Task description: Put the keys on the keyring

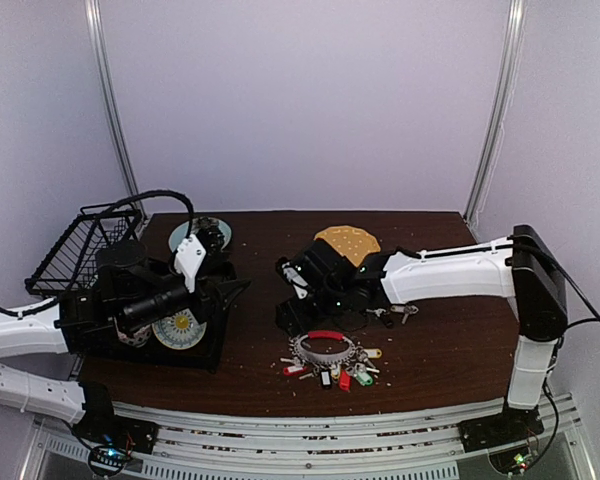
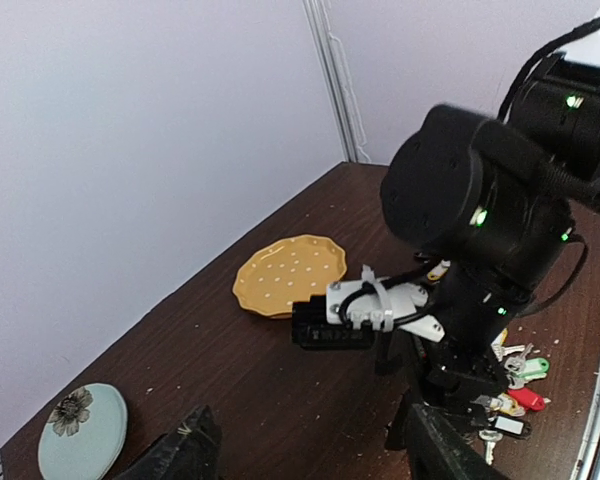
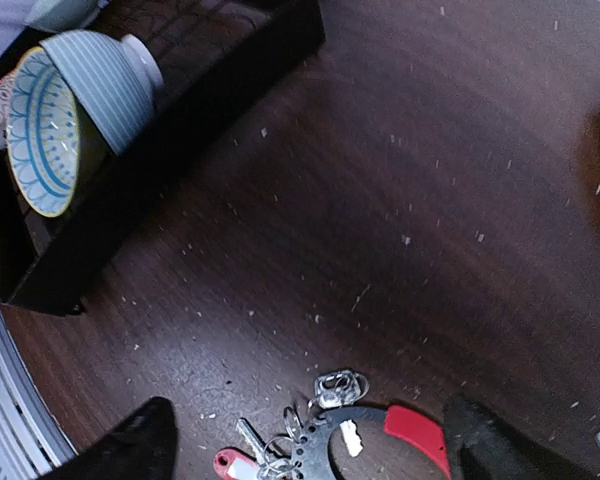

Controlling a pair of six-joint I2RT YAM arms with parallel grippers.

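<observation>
The keyring (image 1: 325,348) lies on the table at front centre, a silvery loop with a red curved section (image 1: 326,335) and several keys with coloured tags (image 1: 335,377) fanned out below it. A loose silver key (image 1: 400,312) lies to its right under the right arm. My right gripper (image 1: 288,305) is open and empty, low over the ring's left part. In the right wrist view the gripper (image 3: 310,425) straddles the ring (image 3: 365,435), its red section (image 3: 417,430) and a red-tagged key (image 3: 235,463). My left gripper (image 1: 232,290) is open and empty above the rack's right edge; it also shows in the left wrist view (image 2: 315,460).
A black dish rack (image 1: 205,355) with plates and a striped bowl (image 3: 100,95) stands at the left, with a wire basket (image 1: 80,245) behind it. A yellow plate (image 1: 347,241) and a light blue plate (image 1: 218,230) lie at the back. Small crumbs dot the table.
</observation>
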